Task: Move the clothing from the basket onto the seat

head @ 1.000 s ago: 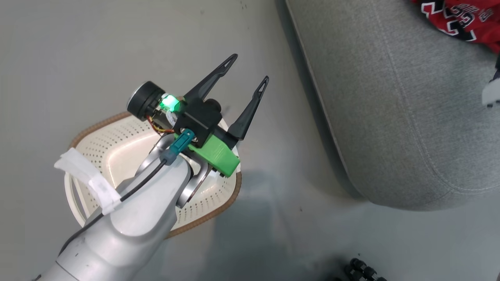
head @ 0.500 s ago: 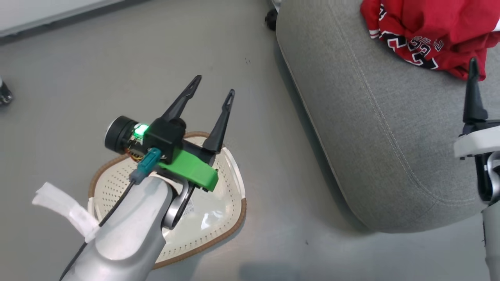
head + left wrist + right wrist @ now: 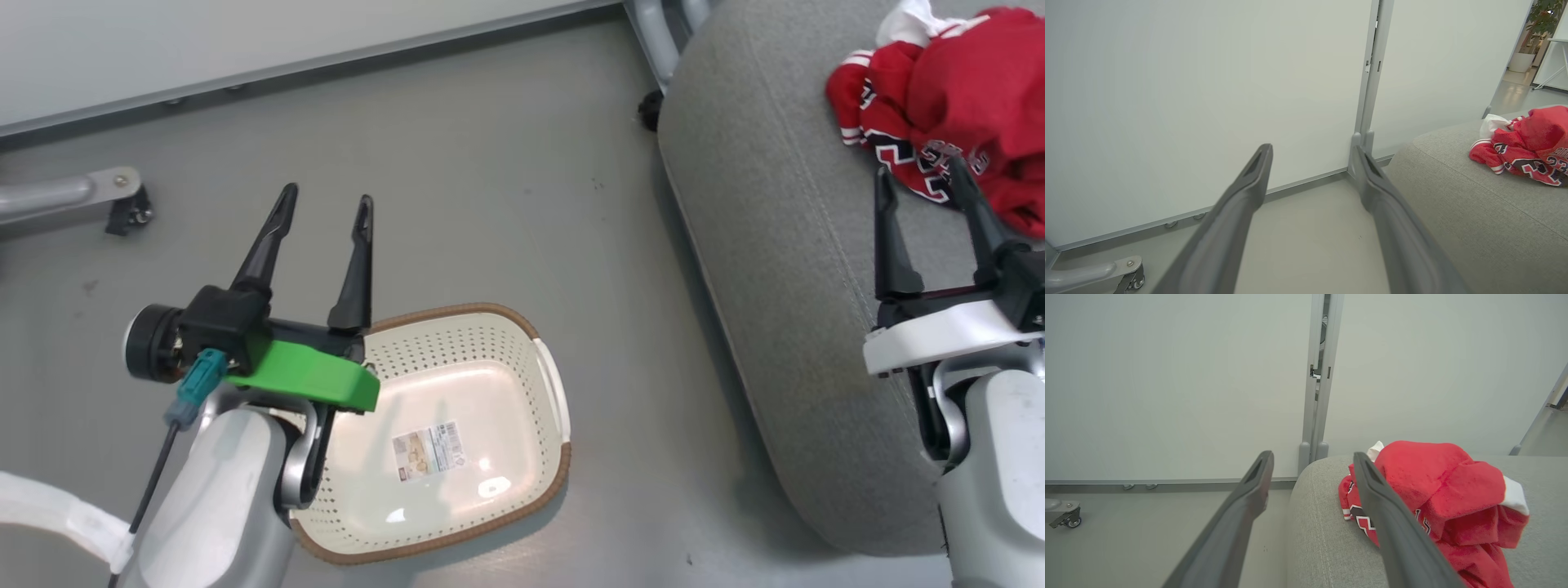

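The clothing (image 3: 955,106) lies in a crumpled red heap, with black-and-white lettering and a scrap of white, on the far right part of the seat (image 3: 784,269). The seat is the big grey cushion on the right of the scene. My right fingers (image 3: 888,245) hang over it, spread apart and holding nothing. Their tips reach the near edge of the heap, but I cannot tell whether they touch the cloth.

To the left, apart from the seat, the basket (image 3: 457,311) stands on the grey floor (image 3: 490,147), a label (image 3: 428,449) showing on its bottom. My left fingers (image 3: 353,269) are above its far left rim, spread wide with nothing between them, pointing toward the pale wall panel (image 3: 245,41). A wheeled metal foot (image 3: 122,200) sits at the far left.
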`<state>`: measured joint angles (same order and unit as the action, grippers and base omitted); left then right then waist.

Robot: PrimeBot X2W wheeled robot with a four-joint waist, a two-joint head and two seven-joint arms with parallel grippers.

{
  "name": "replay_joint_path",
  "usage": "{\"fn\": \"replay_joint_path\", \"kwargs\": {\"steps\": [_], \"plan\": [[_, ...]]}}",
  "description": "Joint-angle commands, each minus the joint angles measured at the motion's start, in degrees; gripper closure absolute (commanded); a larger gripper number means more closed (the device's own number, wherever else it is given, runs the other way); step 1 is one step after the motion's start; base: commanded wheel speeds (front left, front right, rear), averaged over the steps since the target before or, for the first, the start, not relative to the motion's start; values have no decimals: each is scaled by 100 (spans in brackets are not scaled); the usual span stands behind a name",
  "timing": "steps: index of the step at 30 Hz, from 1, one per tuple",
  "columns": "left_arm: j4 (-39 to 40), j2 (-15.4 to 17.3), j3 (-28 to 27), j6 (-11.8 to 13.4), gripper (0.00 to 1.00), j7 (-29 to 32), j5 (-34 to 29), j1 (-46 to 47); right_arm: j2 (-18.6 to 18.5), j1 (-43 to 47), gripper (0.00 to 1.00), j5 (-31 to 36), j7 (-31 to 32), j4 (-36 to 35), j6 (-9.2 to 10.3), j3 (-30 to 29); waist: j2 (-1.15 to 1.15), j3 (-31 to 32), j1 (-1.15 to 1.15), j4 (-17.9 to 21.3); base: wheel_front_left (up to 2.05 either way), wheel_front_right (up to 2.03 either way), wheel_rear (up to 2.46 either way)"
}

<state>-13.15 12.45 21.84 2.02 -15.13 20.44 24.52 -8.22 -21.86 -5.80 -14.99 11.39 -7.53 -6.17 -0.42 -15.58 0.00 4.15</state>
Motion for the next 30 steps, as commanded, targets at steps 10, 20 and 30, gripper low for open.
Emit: {"fn": "replay_joint_path", "kwargs": {"steps": [10, 20, 30], "plan": [[107, -272, -1050, -182, 0, 0, -326, -714, 266, 332, 0, 35, -15, -22, 8, 463, 42, 581, 0, -589, 0, 0, 0], [234, -554, -1714, -401, 0, -1, -628, -1335, 430, 904, 0, 50, -15, -193, 8, 605, 42, 906, 0, -795, 0, 0, 0], [303, -787, -1970, -552, 0, -1, -811, -1843, 521, 1600, 0, -37, -15, -389, 8, 493, 42, 1175, 0, -861, 0, 0, 0]]}}
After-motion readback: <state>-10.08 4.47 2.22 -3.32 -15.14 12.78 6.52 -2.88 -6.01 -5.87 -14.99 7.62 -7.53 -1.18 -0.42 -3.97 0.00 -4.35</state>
